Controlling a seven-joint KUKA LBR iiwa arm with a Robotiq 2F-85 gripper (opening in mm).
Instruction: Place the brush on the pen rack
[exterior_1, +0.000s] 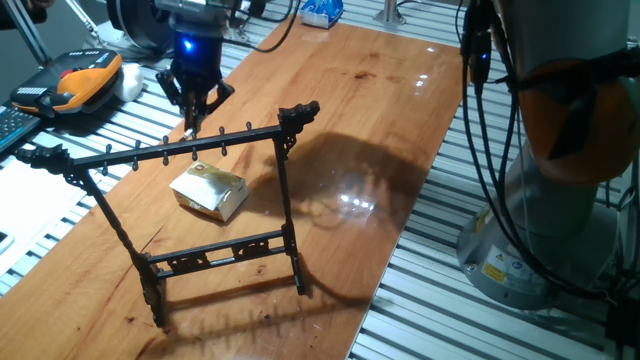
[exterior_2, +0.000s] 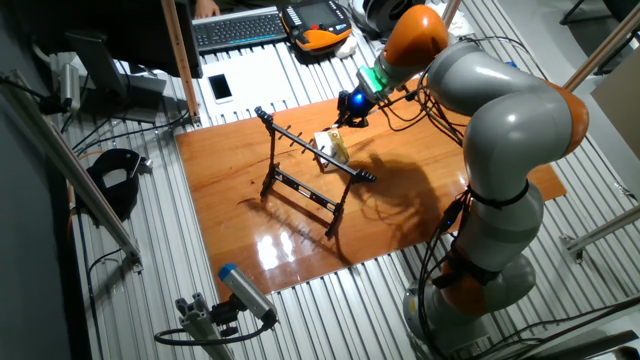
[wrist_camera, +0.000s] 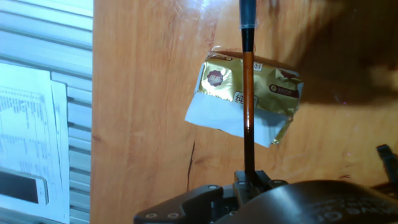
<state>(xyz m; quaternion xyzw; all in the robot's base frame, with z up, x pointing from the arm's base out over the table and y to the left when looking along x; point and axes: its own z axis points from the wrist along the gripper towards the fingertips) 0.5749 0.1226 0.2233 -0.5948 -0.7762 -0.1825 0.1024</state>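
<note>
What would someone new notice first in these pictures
The black pen rack stands mid-table on the wooden board, with a small gold box lying just behind it. Above the rack's top bar hangs the gripper, shut on the thin brush, which the hand view shows crossing over the box.

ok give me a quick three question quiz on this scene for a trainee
1. True or false: the end effector is shut on the brush.
2. Multiple choice: where is the small box? A) hanging from the rack's top bar B) on the wooden table, near the rack C) on the metal slats off the table
3. Fill in: in the fixed view from the rack's front, the end effector is just above the rack's ____ bar.

Key: 1 true; 2 B; 3 top
</note>
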